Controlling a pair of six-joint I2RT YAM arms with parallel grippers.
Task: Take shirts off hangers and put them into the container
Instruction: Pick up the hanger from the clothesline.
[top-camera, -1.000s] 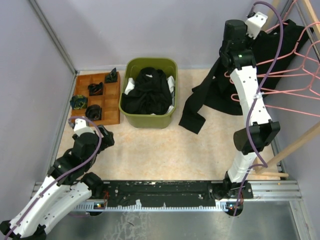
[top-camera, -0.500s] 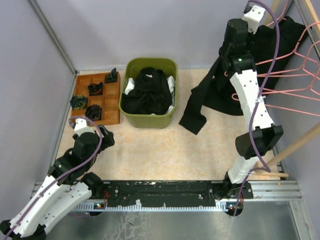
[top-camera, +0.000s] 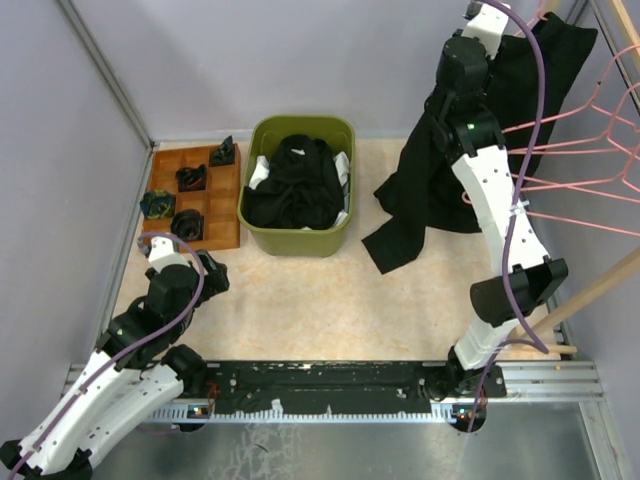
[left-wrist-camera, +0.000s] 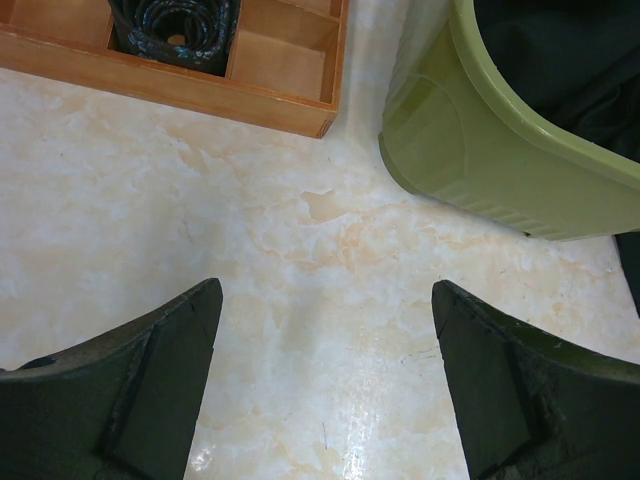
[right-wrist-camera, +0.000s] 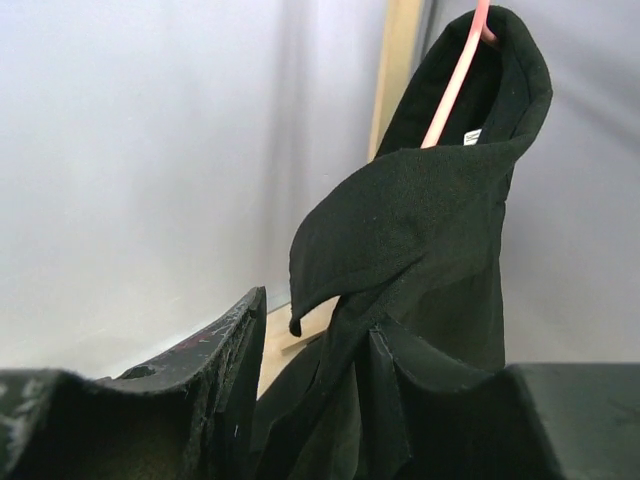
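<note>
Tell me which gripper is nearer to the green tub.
Left. The left gripper hangs open just short of the near-left corner of the green tub; the right gripper is off to its right, held high, clamped on the black shirt on a pink hanger.

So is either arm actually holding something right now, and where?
The right end effector grips the black shirt by a fold below its collar, which hangs on a pink hanger. The left end effector is open, holding nothing.

Right gripper (right-wrist-camera: 315, 340), up high, clamps the black shirt (right-wrist-camera: 420, 200); left gripper (left-wrist-camera: 325, 290) hangs low, gaping.
</note>
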